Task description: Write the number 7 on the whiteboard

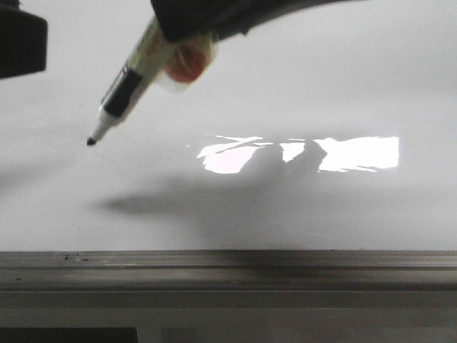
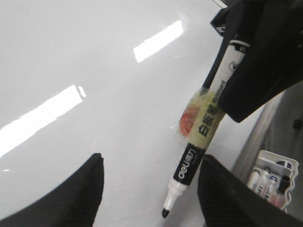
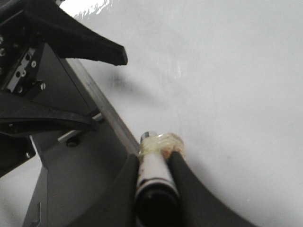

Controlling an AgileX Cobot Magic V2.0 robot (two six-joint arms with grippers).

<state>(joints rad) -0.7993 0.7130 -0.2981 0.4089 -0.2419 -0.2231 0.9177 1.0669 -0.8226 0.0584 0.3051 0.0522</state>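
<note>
The whiteboard [image 1: 285, 86] is glossy white with a bright glare patch [image 1: 357, 153]. No black number 7 shows on it. My right gripper [image 1: 187, 34] is shut on a whiteboard marker [image 1: 132, 82] that slants down to the left, its black tip [image 1: 91, 141] close to the board at the left. I cannot tell if the tip touches. In the right wrist view the fingers [image 3: 155, 163] clamp the marker's barrel [image 3: 154, 175]. My left gripper [image 2: 150, 163] is open and empty over the board, and the marker [image 2: 201, 142] hangs in front of it.
The board's grey metal edge rail [image 1: 228, 261] runs along the near side. A dark part of the left arm [image 1: 20, 43] sits at the top left. A white holder with several markers [image 2: 271, 182] stands beyond the board's edge.
</note>
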